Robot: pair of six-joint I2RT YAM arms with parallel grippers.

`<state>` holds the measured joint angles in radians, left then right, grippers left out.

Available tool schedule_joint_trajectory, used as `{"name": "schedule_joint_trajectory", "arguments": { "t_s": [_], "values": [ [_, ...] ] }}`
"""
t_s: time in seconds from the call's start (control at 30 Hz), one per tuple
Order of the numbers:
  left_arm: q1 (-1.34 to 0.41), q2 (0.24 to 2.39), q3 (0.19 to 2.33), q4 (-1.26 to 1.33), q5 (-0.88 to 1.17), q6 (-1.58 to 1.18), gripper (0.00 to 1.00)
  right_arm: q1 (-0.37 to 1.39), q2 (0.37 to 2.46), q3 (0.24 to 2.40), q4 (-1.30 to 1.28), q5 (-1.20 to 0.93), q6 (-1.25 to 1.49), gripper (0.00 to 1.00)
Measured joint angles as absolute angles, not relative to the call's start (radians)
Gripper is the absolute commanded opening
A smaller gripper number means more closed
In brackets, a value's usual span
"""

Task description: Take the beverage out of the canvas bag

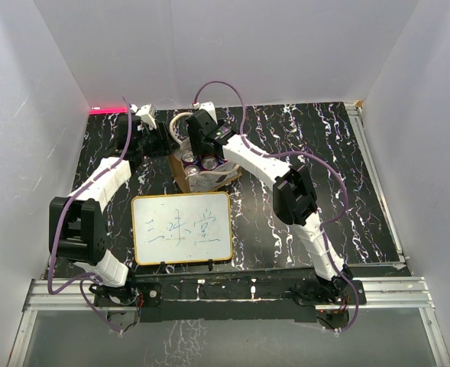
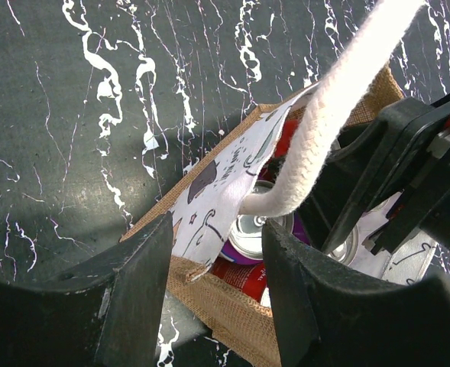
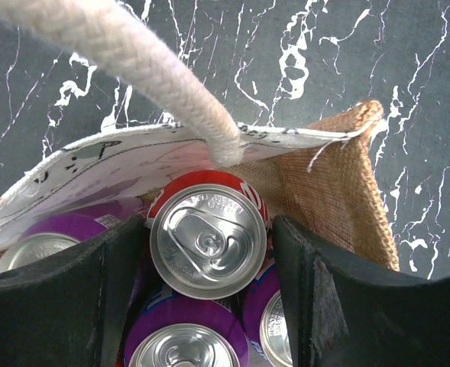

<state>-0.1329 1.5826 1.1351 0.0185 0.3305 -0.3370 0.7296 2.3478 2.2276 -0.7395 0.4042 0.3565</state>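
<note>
Bench (image 1: 370, 168): black with white veins; it carries everything.
Whiteboard (image 1: 182, 228): orange frame and blue writing, lying flat at lower centre of the top view, just below the bag.
Bag (image 1: 179, 174): tan burlap with a white printed lining, standing open-mouthed just above the whiteboard in the upper middle of the top view. Both arms meet over it.
Left fingers (image 2: 133, 298): parted, straddling the bag's near wall, with one finger outside over the bench and the other inside the mouth. The printed wall stands in the gap and is not pinched.
Right fingers (image 3: 118, 290): down inside the bag mouth, closed narrowly on the sides of the red can.
Red can (image 3: 209, 241): upright in the bag against the printed wall, near the burlap corner, its silver lid and tab facing up.
Purple cans (image 3: 186, 348): upright, packed around the red can at lower left, bottom and lower right of the right wrist view.
Handle (image 3: 133, 57): cream braided rope, crossing from the upper left of the right wrist view down to the bag rim.
</note>
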Motion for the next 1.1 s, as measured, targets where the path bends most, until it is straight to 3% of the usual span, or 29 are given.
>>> {"name": "schedule_joint_trajectory", "arguments": {
  "t_s": [0.33, 0.77, 1.1],
  "values": [
    [-0.133, 1.583, 1.135, 0.018, 0.331, -0.337, 0.48, 0.723, 2.348, 2.215, -0.736, 0.368, 0.282, 0.77],
    [-0.133, 1.583, 1.135, 0.018, 0.33, -0.337, 0.48, 0.706, 2.404, 2.245, -0.731, 0.316, 0.229, 0.76],
    [-0.133, 1.583, 1.135, 0.018, 0.33, -0.337, 0.48, 0.706, 2.442, 2.29, -0.751, 0.306, 0.215, 0.54]
  ]
}}
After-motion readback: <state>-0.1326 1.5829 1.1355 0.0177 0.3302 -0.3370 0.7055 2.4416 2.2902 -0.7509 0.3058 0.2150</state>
